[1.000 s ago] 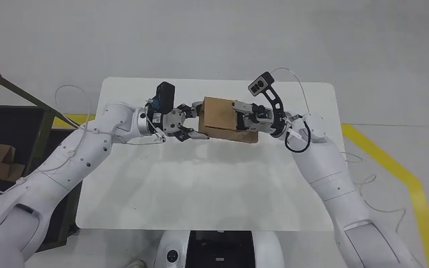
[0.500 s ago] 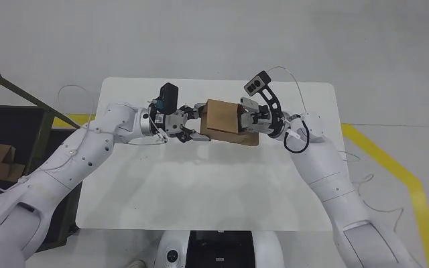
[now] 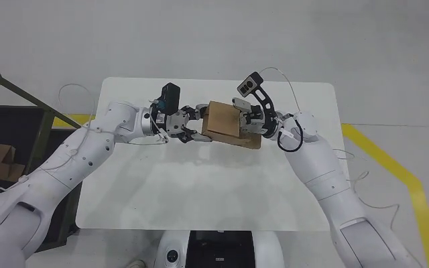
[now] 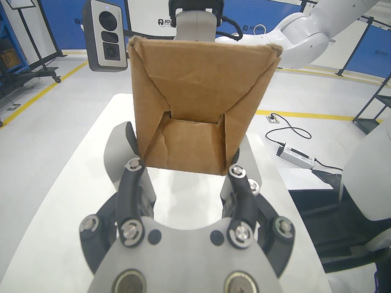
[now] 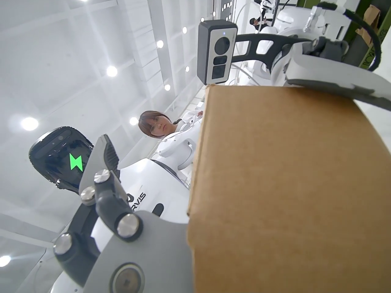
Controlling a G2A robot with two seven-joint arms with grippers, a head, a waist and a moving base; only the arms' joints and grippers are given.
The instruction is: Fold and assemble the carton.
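Two tools meet a brown corrugated cardboard carton (image 3: 224, 120) end to end above the far middle of the white counter (image 3: 201, 194). It is held well clear of the surface. The left tool (image 3: 194, 124) is closed on the carton's near end, one finger on each side. Whether the right tool (image 3: 247, 120) is clamped on the far end or only set against it, I cannot tell.

The likeliest trouble is at the folded end flaps (image 4: 195, 102). If the left tool closes further or pushes off-centre, the slanted flaps could spring back out or buckle instead of seating. A hard squeeze would probably dent the thin walls. A push from the left with no hold on the right could slide or twist the carton and undo the fold.

The left wrist view alone shows that end: two diagonal flaps over a lower tucked panel, with small gaps at the corners. The top view gives the carton's place on the counter and how the arms line up. The right wrist view shows one plain side panel.
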